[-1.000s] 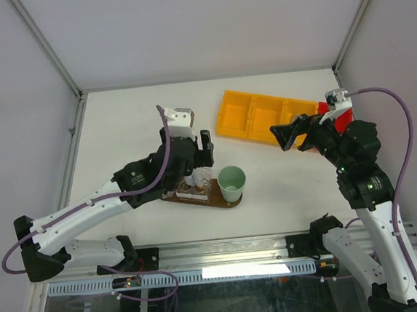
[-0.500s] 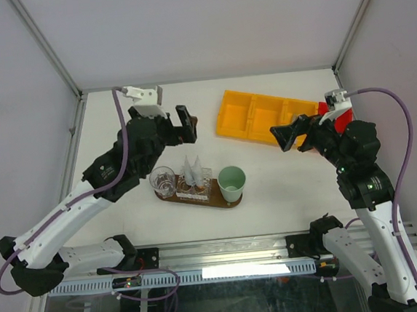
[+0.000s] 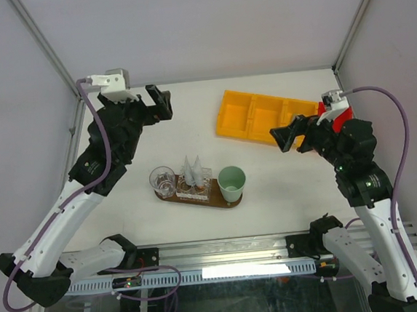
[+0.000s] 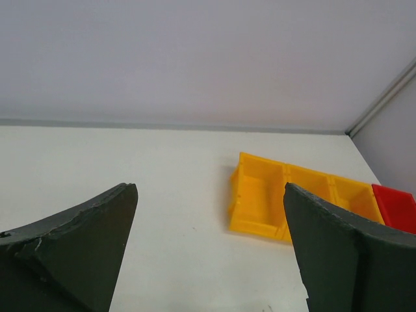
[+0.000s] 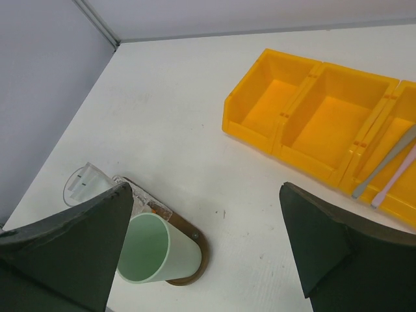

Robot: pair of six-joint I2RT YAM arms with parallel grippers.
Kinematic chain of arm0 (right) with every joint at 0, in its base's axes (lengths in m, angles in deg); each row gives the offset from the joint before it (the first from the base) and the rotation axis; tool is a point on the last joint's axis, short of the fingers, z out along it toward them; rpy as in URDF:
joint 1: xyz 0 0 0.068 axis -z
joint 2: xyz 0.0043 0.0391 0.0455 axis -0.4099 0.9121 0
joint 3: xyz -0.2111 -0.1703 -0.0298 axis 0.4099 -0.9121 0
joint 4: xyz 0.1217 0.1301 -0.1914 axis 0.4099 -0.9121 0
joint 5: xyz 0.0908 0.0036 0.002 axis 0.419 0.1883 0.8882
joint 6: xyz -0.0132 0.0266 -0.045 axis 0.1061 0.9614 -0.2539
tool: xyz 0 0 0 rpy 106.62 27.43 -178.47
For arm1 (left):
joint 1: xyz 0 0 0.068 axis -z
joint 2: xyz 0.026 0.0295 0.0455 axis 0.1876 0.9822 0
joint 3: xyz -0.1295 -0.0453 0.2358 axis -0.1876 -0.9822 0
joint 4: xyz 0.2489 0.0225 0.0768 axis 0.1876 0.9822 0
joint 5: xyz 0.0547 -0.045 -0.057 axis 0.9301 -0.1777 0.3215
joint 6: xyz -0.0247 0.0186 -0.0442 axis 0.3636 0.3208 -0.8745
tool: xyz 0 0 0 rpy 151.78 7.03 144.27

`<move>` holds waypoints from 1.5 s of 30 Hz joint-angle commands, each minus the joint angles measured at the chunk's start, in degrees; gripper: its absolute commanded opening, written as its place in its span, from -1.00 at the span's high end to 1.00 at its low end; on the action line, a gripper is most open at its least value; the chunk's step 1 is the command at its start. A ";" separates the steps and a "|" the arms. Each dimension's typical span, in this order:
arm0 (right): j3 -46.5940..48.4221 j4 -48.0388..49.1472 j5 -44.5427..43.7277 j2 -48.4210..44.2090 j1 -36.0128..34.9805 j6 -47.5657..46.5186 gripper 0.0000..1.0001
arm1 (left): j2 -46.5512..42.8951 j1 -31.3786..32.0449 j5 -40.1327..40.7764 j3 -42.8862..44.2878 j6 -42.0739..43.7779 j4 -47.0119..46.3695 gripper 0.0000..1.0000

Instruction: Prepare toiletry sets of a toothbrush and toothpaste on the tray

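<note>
1. Presently, the dark brown oval wooden tray (image 3: pixel 222 201) sits on the white worktop (image 3: pixel 291 185), carrying white tapered tubes (image 3: pixel 190 169).
2. Left gripper (image 4: pixel 208 195): fingers apart, empty, raised clear.
3. Right gripper (image 5: pixel 207 190): fingers apart, empty, facing thin pale brushes (image 5: pixel 383 162) in the yellow plastic bin (image 5: pixel 305 117), the likely next pickup.

2 white-and-black arms (image 3: pixel 60 216), purple cables (image 3: pixel 410 146), seemingly matte dark jaws.

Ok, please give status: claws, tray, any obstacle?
Left claw, right claw open, empty. Tray holds tubes, glass, cup; brushes in yellow bin. No obstacle seen.
</note>
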 commanded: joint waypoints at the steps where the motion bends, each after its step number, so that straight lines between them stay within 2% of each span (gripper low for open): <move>1: 2.31 1.84 -0.58 1.25 0.36 -0.62 -0.98 | -3.78 -3.13 -0.47 -2.41 1.92 -7.94 -0.98; 13: 2.89 3.44 2.10 5.98 0.35 0.84 -0.98 | -4.48 -6.99 -2.30 -6.15 5.52 -11.14 -0.98; 19: 2.99 3.32 4.56 10.72 0.31 2.00 -0.98 | -7.38 -12.43 -6.37 -9.92 6.92 -11.73 -0.98; 27: 3.87 2.04 4.04 13.36 0.35 3.35 -0.98 | -7.85 -16.64 -7.67 -11.15 6.56 -11.55 -0.98; 40: 4.08 -1.49 -6.07 17.38 0.36 5.40 -0.97 | -7.40 -18.29 -11.40 -11.23 4.72 -11.60 -0.98; 43: 3.83 -1.33 -11.29 17.44 0.38 5.21 -0.94 | -7.00 -18.66 -13.66 -11.15 3.87 -11.57 -0.98; 45: 3.98 -1.55 -14.79 17.88 0.51 5.06 -0.79 | -6.47 -18.73 -14.15 -10.97 3.81 -11.37 -0.98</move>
